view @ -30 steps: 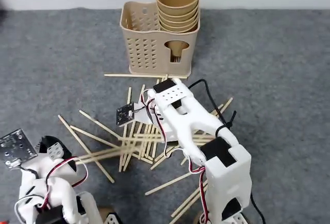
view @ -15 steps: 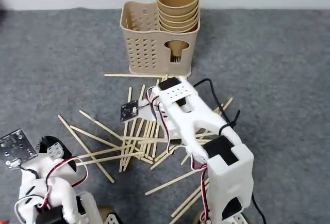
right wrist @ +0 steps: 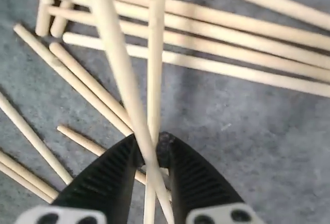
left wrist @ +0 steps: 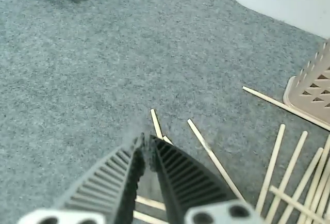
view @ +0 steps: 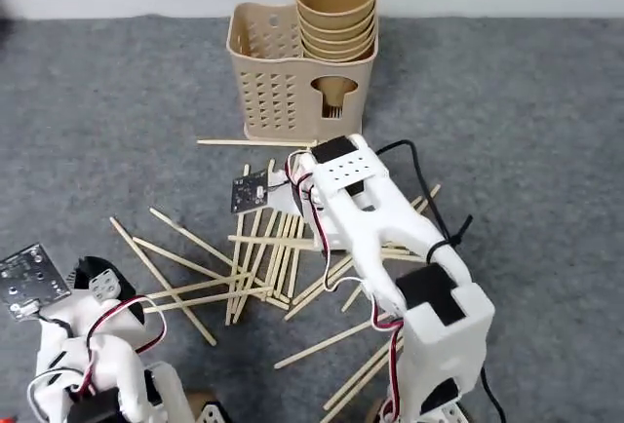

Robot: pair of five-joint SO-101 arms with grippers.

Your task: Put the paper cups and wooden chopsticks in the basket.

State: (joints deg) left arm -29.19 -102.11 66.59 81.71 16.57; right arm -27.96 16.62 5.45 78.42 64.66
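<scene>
Right gripper (right wrist: 149,144) clamped on two chopsticks (right wrist: 154,69); left gripper (left wrist: 146,141) jaws together.
High: cups (view: 336,4) stacked in basket (view: 283,92) at table (view: 546,150) far edge; chopsticks strewn mid-table, my right arm (view: 366,209) hides some + my fingertips. L wrist: basket cut off by frame. R wrist: held pair crosses at my jaws, ends out of frame.
</scene>
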